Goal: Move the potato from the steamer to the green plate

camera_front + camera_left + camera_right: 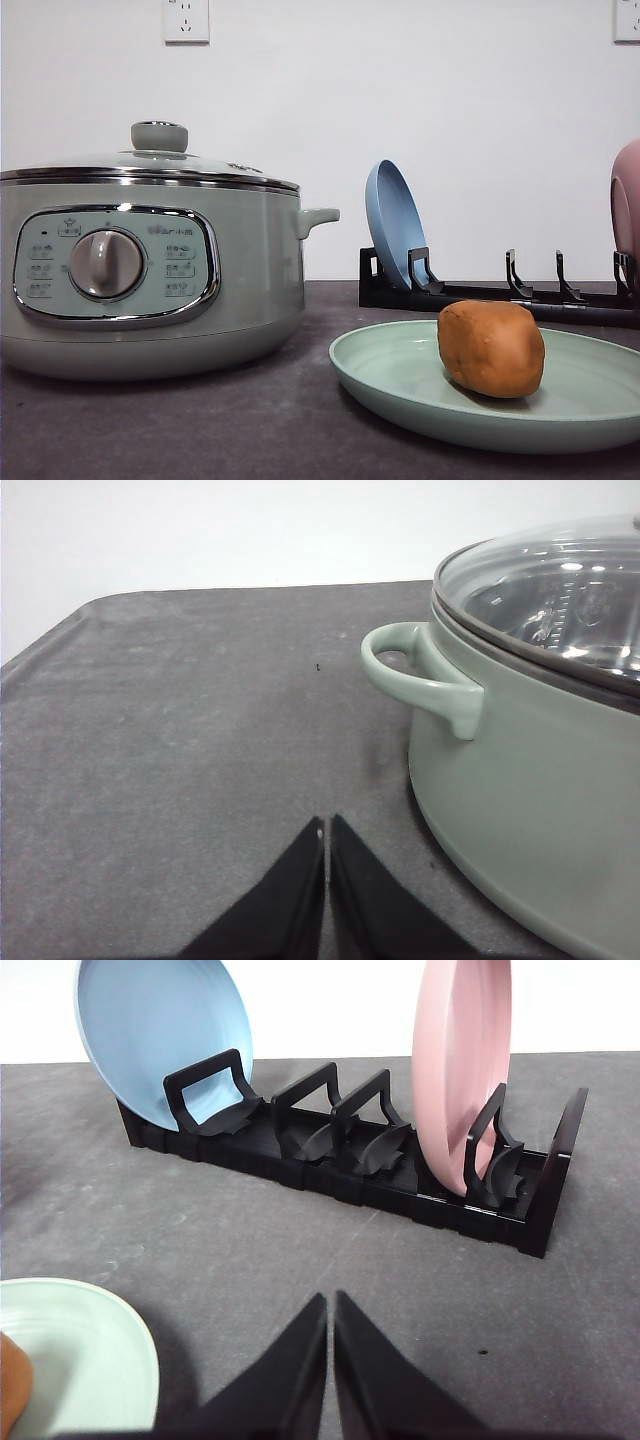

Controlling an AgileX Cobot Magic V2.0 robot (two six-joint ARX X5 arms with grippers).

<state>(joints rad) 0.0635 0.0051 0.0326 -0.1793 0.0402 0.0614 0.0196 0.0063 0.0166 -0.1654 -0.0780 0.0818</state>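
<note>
The orange-brown potato [491, 348] lies on the pale green plate [400, 380] at the front right of the dark table. In the right wrist view the plate [80, 1350] shows at one corner, with a sliver of the potato [10, 1380] at the frame's edge. The sage-green steamer [150, 270] stands at the left with its lid on. My left gripper [326, 855] is shut over bare table beside the steamer's side handle [420, 675], touching nothing. My right gripper [330, 1325] is shut too, above bare table between the plate and the rack.
A black dish rack [340, 1160] stands behind the green plate, holding an upright blue plate [160, 1035] and an upright pink plate [460, 1070]. The same rack [500, 295] sits at the back right in the front view. A white wall closes the back.
</note>
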